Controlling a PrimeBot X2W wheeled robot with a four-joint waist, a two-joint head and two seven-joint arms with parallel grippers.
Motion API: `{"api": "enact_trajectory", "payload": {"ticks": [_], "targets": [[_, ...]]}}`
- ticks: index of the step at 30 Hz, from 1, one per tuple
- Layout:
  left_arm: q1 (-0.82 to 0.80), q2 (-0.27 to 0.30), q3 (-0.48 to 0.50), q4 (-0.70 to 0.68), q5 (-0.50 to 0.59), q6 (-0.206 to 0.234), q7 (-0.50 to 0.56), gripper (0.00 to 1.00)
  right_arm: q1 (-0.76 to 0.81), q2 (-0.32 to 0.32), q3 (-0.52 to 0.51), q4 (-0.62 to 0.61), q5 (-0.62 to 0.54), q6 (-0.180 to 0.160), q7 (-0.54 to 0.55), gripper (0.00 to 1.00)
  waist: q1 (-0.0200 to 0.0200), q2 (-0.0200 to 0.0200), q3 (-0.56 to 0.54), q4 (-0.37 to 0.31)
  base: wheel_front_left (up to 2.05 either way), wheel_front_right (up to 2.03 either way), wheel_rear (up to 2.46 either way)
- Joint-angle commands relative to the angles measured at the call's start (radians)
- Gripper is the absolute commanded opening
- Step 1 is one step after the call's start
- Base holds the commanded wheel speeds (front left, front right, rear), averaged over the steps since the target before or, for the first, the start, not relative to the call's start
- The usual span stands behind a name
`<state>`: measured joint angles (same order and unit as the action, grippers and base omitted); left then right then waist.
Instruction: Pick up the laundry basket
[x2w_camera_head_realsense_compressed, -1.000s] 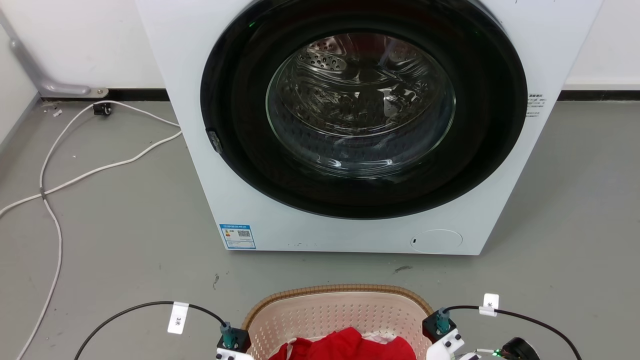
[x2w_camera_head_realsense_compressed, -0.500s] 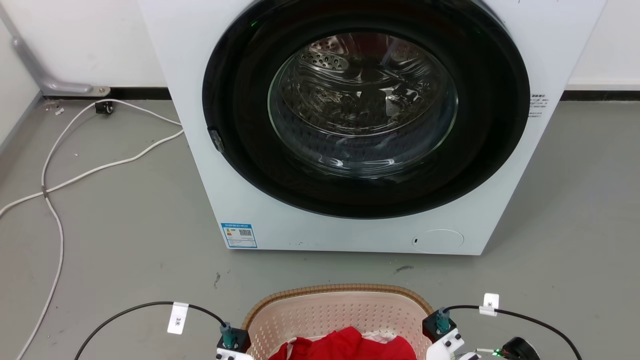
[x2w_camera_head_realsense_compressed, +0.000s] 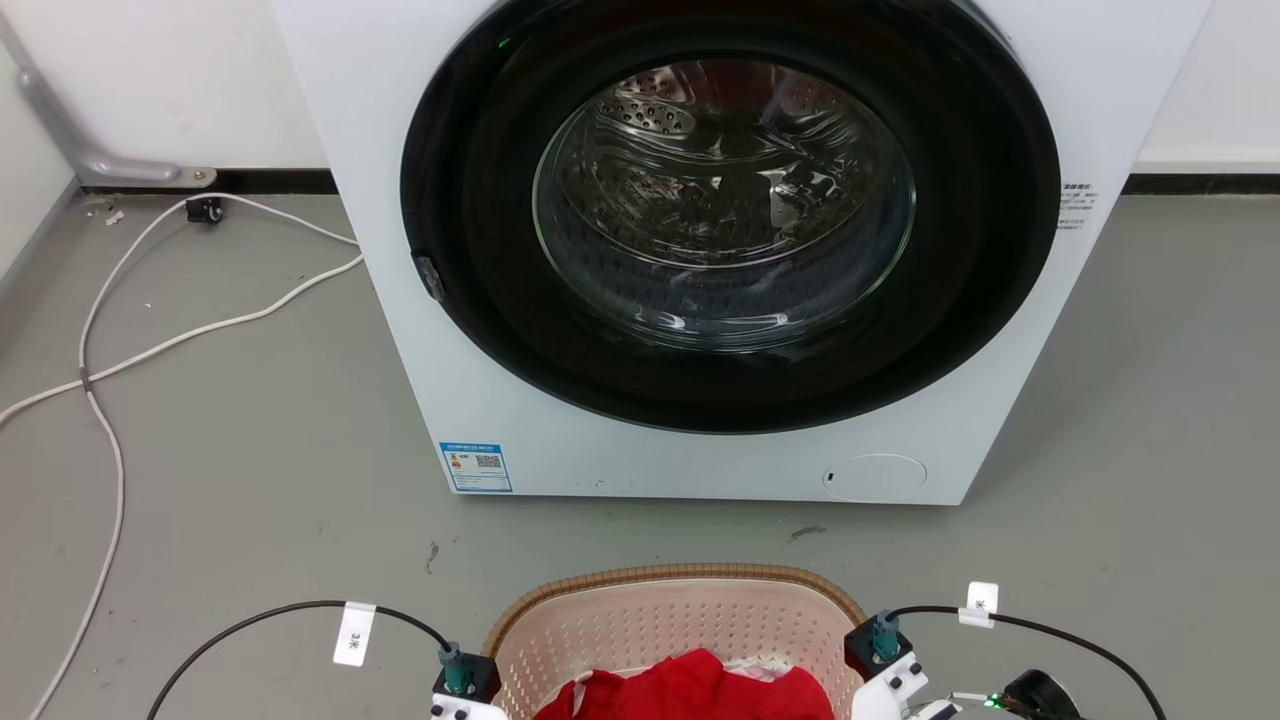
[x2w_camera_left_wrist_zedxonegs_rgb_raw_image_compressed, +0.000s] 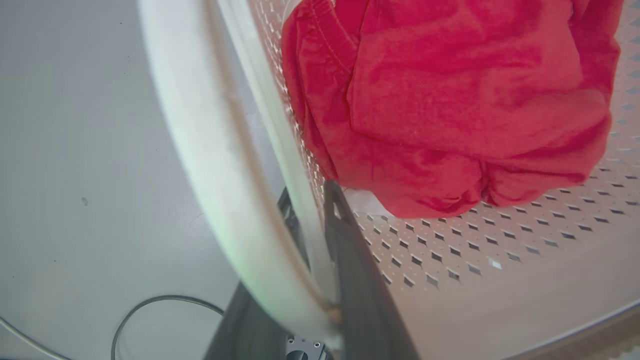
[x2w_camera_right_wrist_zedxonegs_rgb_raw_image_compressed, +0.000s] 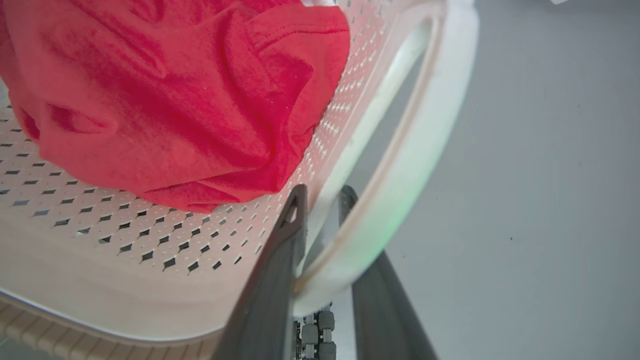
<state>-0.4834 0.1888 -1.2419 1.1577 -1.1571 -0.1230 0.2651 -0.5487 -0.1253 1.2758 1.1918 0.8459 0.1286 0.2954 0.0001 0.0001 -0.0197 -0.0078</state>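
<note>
— Head view, bottom edge, middle: laundry basket (x2w_camera_head_realsense_compressed: 680, 625), near the front of a white washing machine (x2w_camera_head_realsense_compressed: 700, 470), parted from it by a strip of grey floor (x2w_camera_head_realsense_compressed: 250, 480). Cut off by the lower edge.

— Looks how?

— Rounded corners, pale pinkish-cream walls pierced with rows of small holes, brown woven-look rim along the top. Holds a crumpled red garment (x2w_camera_head_realsense_compressed: 690, 690).

— And close up, from the left wrist view?

— Same perforated wall and bottom, little diamond-shaped slots, with a scrap of white cloth (x2w_camera_left_wrist_zedxonegs_rgb_raw_image_compressed: 362, 204) under the red. Broad white left handle (x2w_camera_left_wrist_zedxonegs_rgb_raw_image_compressed: 210, 165) arching off the side. Left gripper (x2w_camera_left_wrist_zedxonegs_rgb_raw_image_compressed: 310, 192) pinched on that side: one dark finger inside against the wall, the other outside, beneath the handle loop.

— Right side?

— Mirrors it. Right gripper (x2w_camera_right_wrist_zedxonegs_rgb_raw_image_compressed: 322, 190) clamped likewise, inner finger flat on the pierced wall, outer finger behind the white right handle (x2w_camera_right_wrist_zedxonegs_rgb_raw_image_compressed: 420, 150). Faint green glow on that handle's plastic.

— Resting on the floor or hanging clear?

— Cannot tell.

— Anything else around?

— White cables (x2w_camera_head_realsense_compressed: 85, 380) trailing over the floor at the left. Black leads (x2w_camera_head_realsense_compressed: 300, 608) with white tags looping in at both bottom corners.
</note>
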Motion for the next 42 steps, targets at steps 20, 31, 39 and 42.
{"api": "enact_trajectory", "payload": {"ticks": [20, 31, 39, 42], "targets": [[-0.029, -0.025, -0.023, -0.015, -0.02, -0.013, -0.018, 0.0, -0.005, 0.02, 0.009, -0.017, -0.006, 0.005, -0.005, 0.0, -0.0001, -0.0001, 0.001, -0.005, 0.0, 0.0, 0.0], [-0.03, -0.027, -0.029, -0.013, -0.023, -0.013, -0.02, 0.0, -0.002, 0.018, 0.009, -0.022, -0.01, 0.005, -0.003, 0.0, -0.0001, -0.0001, 0.0, -0.003, 0.0, 0.0, 0.0], [-0.029, -0.028, -0.032, -0.011, -0.025, -0.013, -0.021, 0.0, 0.0, 0.019, 0.009, -0.023, -0.013, 0.005, -0.005, 0.0, -0.0001, -0.0001, -0.002, -0.004, 0.0, 0.0, 0.0], [-0.03, -0.028, -0.033, -0.012, -0.027, -0.013, -0.023, 0.0, 0.0, 0.019, 0.009, -0.023, -0.013, 0.005, -0.006, 0.0, -0.0001, -0.0001, -0.002, -0.003, 0.0, 0.0, 0.0]]}}
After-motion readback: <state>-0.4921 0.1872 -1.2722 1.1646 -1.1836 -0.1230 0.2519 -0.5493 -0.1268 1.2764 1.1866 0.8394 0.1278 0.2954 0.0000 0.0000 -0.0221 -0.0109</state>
